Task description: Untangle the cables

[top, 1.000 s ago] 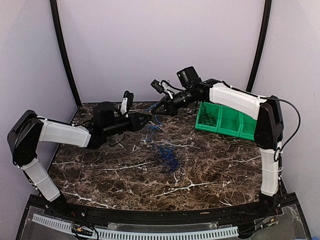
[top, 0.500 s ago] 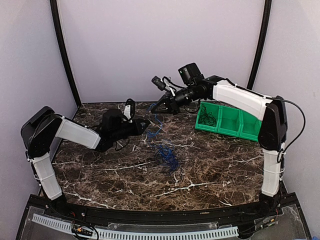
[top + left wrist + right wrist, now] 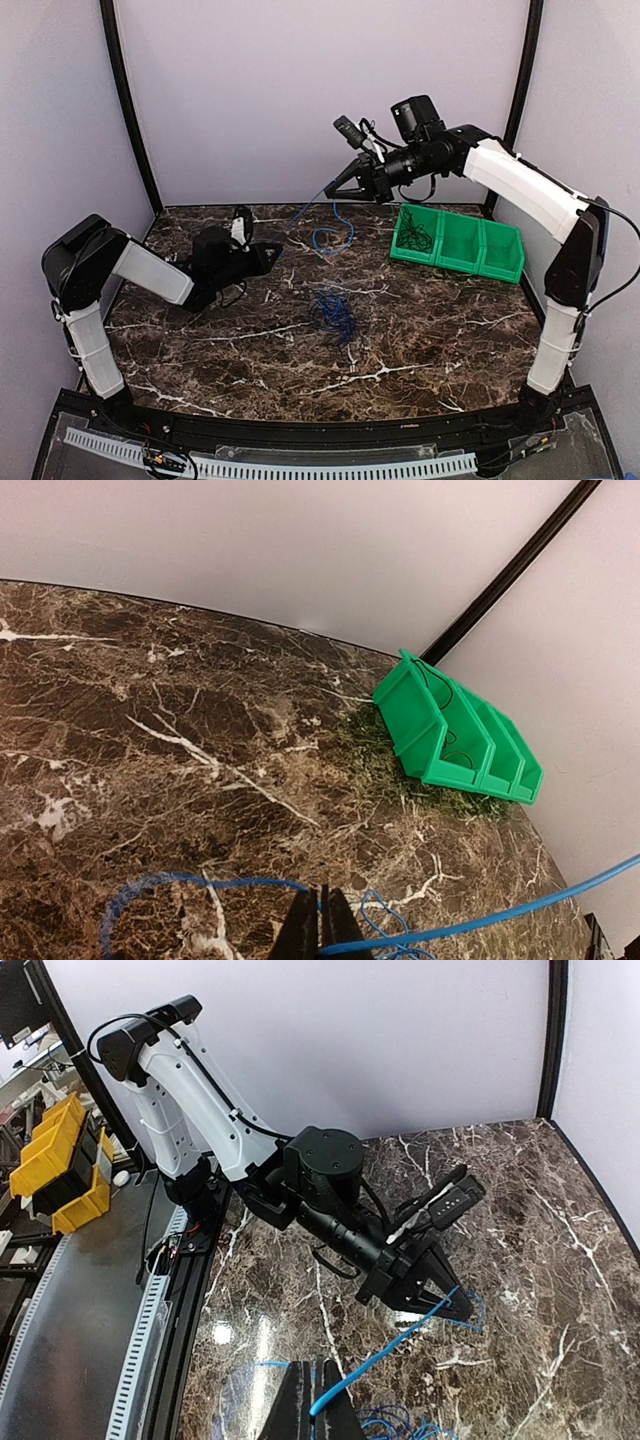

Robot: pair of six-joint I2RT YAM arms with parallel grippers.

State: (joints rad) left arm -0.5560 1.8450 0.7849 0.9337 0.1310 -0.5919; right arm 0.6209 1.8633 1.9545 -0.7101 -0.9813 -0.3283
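As both jaws pinch it, one blue cable (image 3: 385, 1353) slants up rightward.

— Where are we, some workshop?
— We'd call it a robotics lab. One white-and-black robot arm (image 3: 150, 270) and its twin (image 3: 520, 190) stand at a dark brown marble-patterned bench (image 3: 430, 340), boxed in by plain pale wall panels (image 3: 320, 90) and curved black frame posts (image 3: 128, 110).
— Anything else?
— We see stacked yellow plastic storage bins (image 3: 55, 1150) beside the booth, a slotted white cable duct (image 3: 300, 468) along the near edge, and a green three-compartment plastic bin (image 3: 470, 245).
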